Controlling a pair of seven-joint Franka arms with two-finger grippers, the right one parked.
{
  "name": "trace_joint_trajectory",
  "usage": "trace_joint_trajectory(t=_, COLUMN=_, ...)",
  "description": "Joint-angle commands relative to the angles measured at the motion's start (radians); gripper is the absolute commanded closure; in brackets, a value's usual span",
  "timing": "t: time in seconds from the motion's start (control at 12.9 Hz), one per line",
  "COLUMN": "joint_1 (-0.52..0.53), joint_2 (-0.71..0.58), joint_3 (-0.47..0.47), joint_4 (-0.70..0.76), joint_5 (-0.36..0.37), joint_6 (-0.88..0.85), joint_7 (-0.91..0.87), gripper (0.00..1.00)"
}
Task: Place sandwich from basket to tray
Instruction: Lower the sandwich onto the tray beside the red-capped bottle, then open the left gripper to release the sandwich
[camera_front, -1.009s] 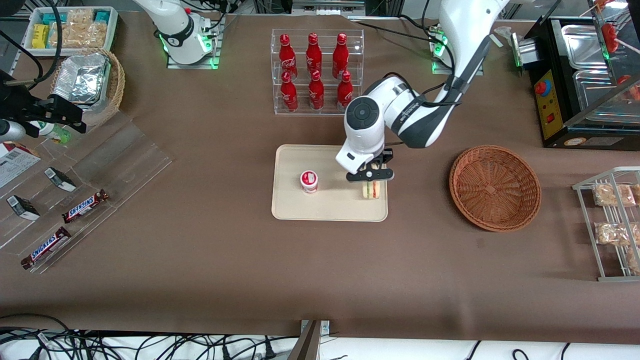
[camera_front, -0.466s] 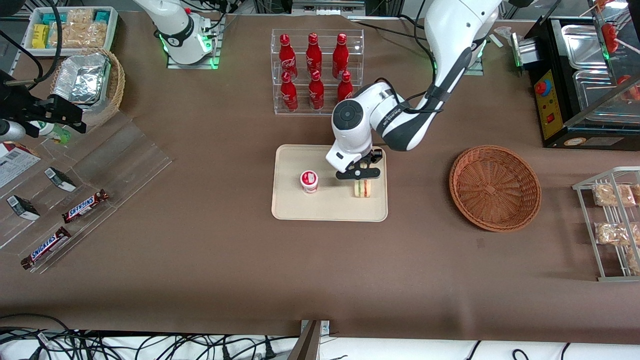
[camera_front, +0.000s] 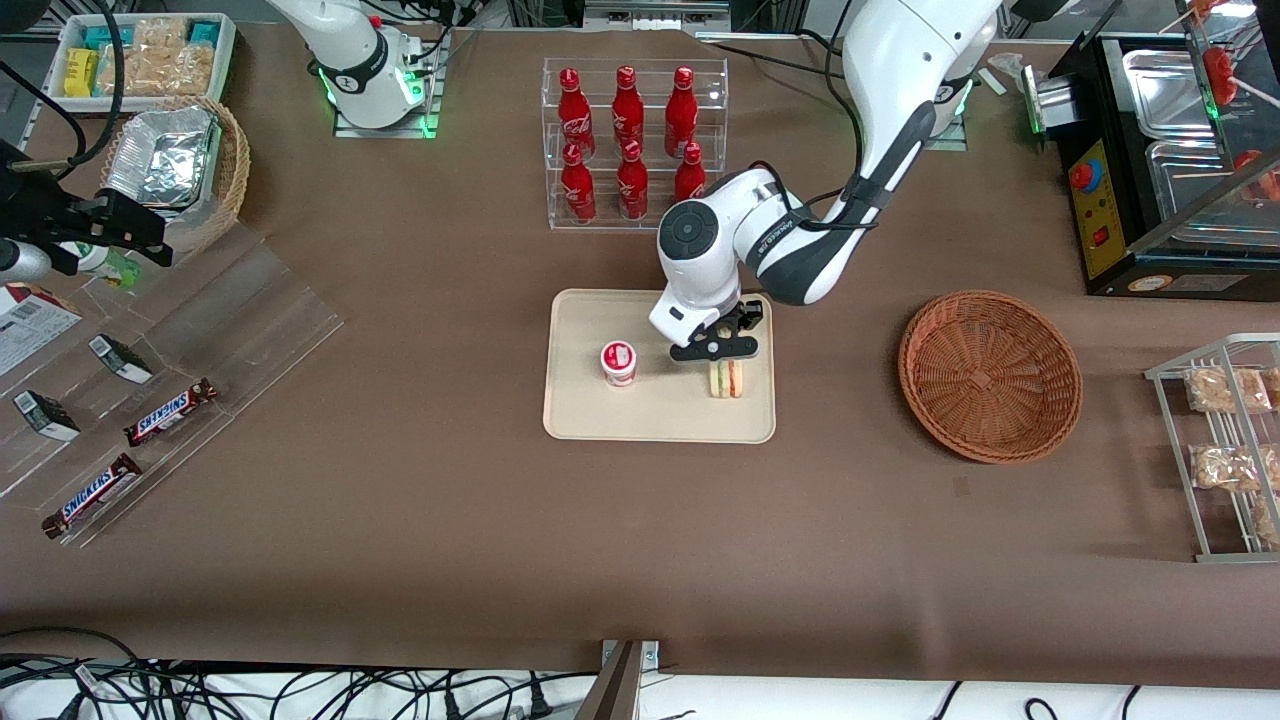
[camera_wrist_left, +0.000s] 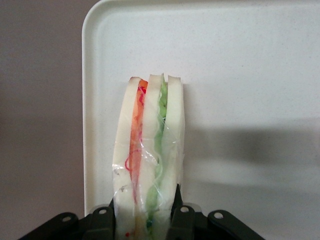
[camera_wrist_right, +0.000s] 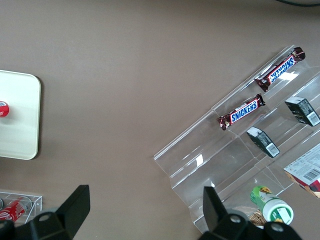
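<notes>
Brown table; on the tray (camera_front: 600, 415) the gripper (camera_front: 722, 350) fingers (camera_wrist_left: 181, 220) pinch the sandwich (camera_front: 726, 378) upright; released, it may topple.

Quick tally: one sandwich (camera_front: 726, 379) sat clamped in the gripper (camera_front: 716, 351), over the one tray (camera_front: 660, 415), with one red-lidded cup (camera_front: 618, 362) just beside the gripper. One basket (camera_front: 990, 375) lay toward the working arm's end. Six red bottles (camera_front: 628, 100) stood in one clear rack (camera_front: 633, 140), farther from the front camera than the gripper. Two Snickers bars (camera_front: 170, 412) lay toward the parked arm's end.
</notes>
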Motion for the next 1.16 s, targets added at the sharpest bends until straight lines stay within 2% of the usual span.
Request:
trace_joint_trajectory(t=0.0, joint_1=-0.013, joint_2=0.038, joint_3=0.008, joint_4=0.078, joint_5=0.027, joint_6=-0.01, joint_7=-0.016, gripper=0.58)
trace_joint_trajectory(t=0.08, joint_1=-0.013, joint_2=0.044, joint_3=0.009, joint_4=0.095, joint_5=0.025, joint_6=-0.012, joint_7=-0.017, gripper=0.53)
trace_joint_trajectory(t=0.16, joint_1=-0.012, joint_2=0.044, joint_3=0.009, joint_4=0.095, joint_5=0.027, joint_6=-0.012, joint_7=-0.016, gripper=0.3)
trace_joint_trajectory(t=0.23, joint_1=-0.012, joint_2=0.044, joint_3=0.009, joint_4=0.095, joint_5=0.027, joint_6=-0.013, joint_7=-0.016, gripper=0.11)
trace_joint_trajectory(t=0.47, joint_1=-0.01, joint_2=0.044, joint_3=0.011, joint_4=0.092, joint_5=0.028, joint_6=-0.013, joint_7=-0.016, gripper=0.06)
trace_joint_trajectory(t=0.54, joint_1=-0.007, joint_2=0.044, joint_3=0.013, joint_4=0.091, joint_5=0.028, joint_6=-0.015, joint_7=-0.014, gripper=0.0)
trace_joint_trajectory(t=0.85, joint_1=0.042, joint_2=-0.011, joint_3=0.01, joint_4=0.1, joint_5=0.01, joint_6=-0.039, joint_7=-0.009, gripper=0.0)
trace_joint_trajectory(t=1.09, joint_1=0.097, joint_2=-0.041, joint_3=-0.001, joint_4=0.184, joint_5=-0.014, joint_6=-0.192, joint_7=0.0, gripper=0.0)
